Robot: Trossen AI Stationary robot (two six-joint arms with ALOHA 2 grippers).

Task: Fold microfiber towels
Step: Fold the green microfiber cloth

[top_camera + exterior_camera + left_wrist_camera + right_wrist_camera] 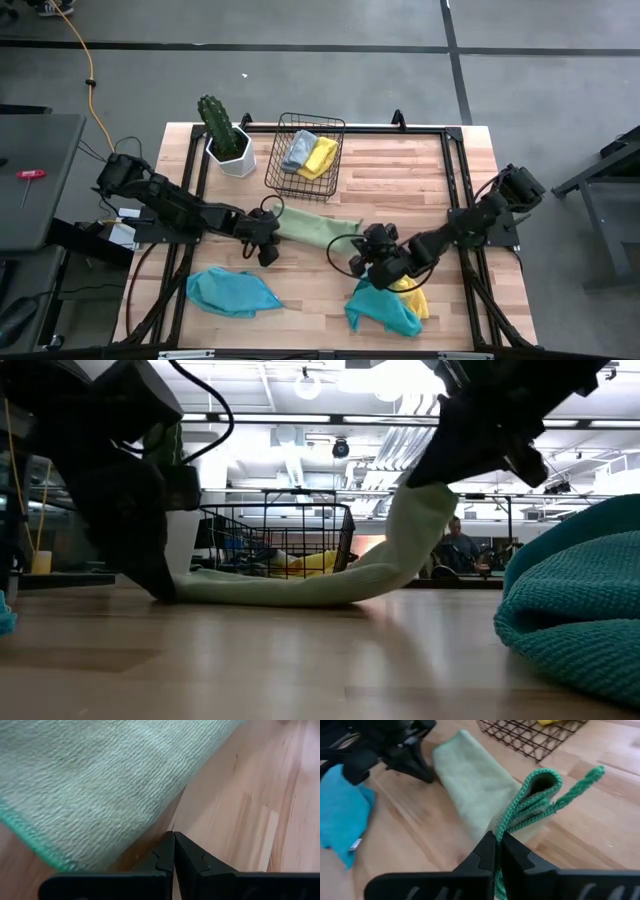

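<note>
— Which way does the light green towel (318,226) lie?
— Folded long, it stretches across the counter (420,170) from the left gripper (266,249) to the right gripper (362,258). The right jaws are clamped on its raised end; the left jaws are closed, tips pressed down at the other end.

— And around it?
— The black wire basket (305,157), holding grey and yellow cloths, stands just beyond; a potted cactus (224,135) beside it. Teal towels (232,293) lie on the near side of the jaws.

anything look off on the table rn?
Nothing damaged or spilled. The light green towel is mid-fold: the right gripper is shut on its edge, lifting that end off the table, while the left gripper is shut, down at the other end. Two teal towels lie crumpled, unfolded.
</note>
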